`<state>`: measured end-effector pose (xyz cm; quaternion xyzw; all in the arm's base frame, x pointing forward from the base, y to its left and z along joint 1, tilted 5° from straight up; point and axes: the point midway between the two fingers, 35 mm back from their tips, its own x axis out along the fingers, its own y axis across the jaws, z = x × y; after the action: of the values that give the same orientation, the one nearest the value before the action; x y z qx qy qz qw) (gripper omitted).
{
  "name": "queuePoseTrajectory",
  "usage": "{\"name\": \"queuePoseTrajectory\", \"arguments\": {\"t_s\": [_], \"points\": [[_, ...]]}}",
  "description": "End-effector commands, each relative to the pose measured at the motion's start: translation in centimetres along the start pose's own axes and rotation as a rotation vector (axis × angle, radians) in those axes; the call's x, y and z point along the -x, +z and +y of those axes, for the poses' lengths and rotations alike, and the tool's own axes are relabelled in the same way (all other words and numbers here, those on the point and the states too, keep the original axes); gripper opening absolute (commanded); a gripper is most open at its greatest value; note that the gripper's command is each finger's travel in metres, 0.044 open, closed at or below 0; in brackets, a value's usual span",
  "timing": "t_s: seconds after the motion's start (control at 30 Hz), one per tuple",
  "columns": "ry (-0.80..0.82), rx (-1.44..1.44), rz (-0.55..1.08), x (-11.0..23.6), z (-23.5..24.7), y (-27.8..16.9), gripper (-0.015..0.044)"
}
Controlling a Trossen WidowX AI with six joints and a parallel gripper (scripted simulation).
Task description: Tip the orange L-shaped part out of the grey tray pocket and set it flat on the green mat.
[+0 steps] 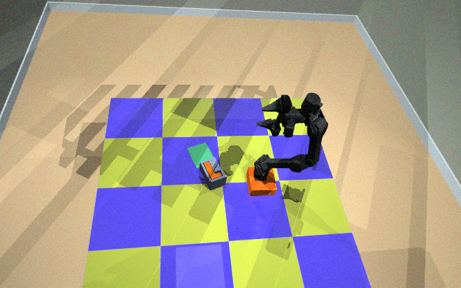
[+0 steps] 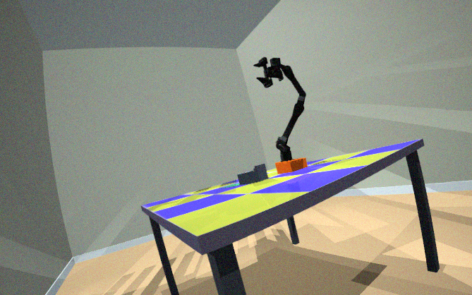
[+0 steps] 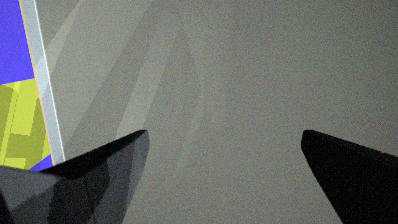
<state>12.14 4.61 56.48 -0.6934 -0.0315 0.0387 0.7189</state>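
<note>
The orange L-shaped part [image 1: 212, 170] lies flush in the pocket of the grey tray [image 1: 214, 182] [image 2: 252, 175] near the middle of the checkered table. The green mat [image 1: 200, 151] lies flat just behind the tray. My gripper [image 1: 264, 115] [image 2: 259, 71] [image 3: 224, 138] is open and empty. It is raised high above the table, well to the right of the tray, and points sideways toward the wall. In the wrist view I see only the two dark fingers, the grey wall and a strip of the table at the left.
The arm stands on an orange base block [image 1: 261, 182] [image 2: 291, 165] to the right of the tray. The blue and yellow checkered table [image 1: 196, 221] [image 2: 267, 205] stands on a tan floor with a low grey border.
</note>
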Motion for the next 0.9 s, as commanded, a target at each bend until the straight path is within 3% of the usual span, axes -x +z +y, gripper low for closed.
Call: {"name": "queuePoseTrajectory", "arguments": {"t_s": [0.0,0.27,0.6,0.87], "points": [[0.003,-0.008,0.000,-0.1,0.1,-0.2,0.0374],[0.224,-0.447,0.019,-6.2,5.6,-6.7,0.0180],[0.625,-0.823,0.167,-14.1,17.8,-9.5,0.0180],[0.965,-1.043,0.432,-16.5,29.7,-8.5,0.0180]]}}
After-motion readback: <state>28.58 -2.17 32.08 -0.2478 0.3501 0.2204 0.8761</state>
